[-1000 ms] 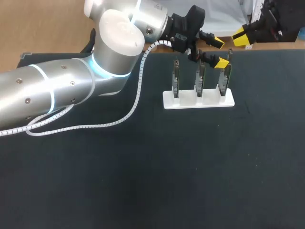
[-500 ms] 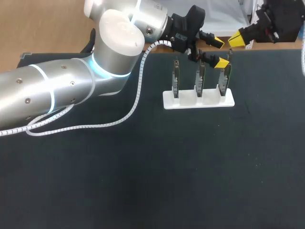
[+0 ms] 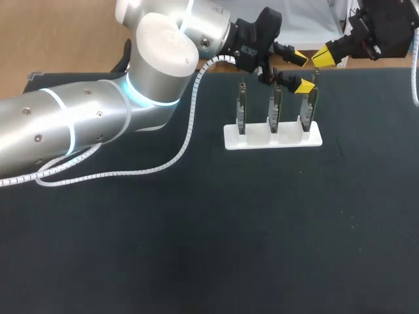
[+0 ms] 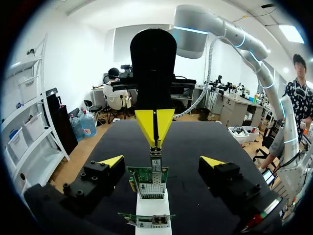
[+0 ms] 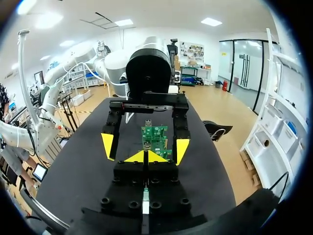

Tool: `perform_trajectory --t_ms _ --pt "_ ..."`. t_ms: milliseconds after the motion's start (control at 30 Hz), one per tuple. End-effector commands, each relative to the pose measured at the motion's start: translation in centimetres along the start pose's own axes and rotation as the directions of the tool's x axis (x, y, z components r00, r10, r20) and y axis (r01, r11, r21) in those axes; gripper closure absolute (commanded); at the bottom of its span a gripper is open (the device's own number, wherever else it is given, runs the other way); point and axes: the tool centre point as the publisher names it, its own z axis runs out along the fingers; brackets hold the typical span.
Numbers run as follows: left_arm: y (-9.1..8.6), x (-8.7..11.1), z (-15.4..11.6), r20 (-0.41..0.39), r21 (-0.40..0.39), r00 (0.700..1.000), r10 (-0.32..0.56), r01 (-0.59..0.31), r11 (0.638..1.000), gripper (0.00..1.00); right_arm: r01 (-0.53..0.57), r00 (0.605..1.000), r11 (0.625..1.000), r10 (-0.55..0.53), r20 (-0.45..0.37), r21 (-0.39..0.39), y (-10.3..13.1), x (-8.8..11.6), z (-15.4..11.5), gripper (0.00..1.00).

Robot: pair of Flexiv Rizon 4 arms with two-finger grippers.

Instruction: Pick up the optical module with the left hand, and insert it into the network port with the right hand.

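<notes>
Upper right of the head view: the white stand carries 3 upright cards, and both grippers crowd the rightmost card. The left gripper is spread wide, 1 finger on each side of that card, clear of it. The optical module stands on the card's top edge. The right gripper has its 2 tips pressed together, right at the module's upper end.

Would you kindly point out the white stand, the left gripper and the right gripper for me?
white stand [image 3: 288, 140]: head view, bare front of its base.
left gripper [image 3: 300, 71]: head view, midway between its open yellow tips.
right gripper [image 3: 323, 57]: head view, on its closed yellow tips.
</notes>
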Motion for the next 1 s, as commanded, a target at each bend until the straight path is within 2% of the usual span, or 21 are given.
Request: perform_trajectory --t_ms 33,1000 --pt "0.2 0.0 0.0 -0.002 0.004 1.0 0.0 0.0 1.0 0.0 -0.004 1.0 1.0 0.004 0.002 -0.004 -0.1 0.2 0.0 1.0" --pt "0.2 0.0 0.0 -0.002 0.004 1.0 0.0 0.0 1.0 0.0 -0.046 0.999 0.999 0.046 -0.01 -0.016 0.4 1.9 0.9 1.0"
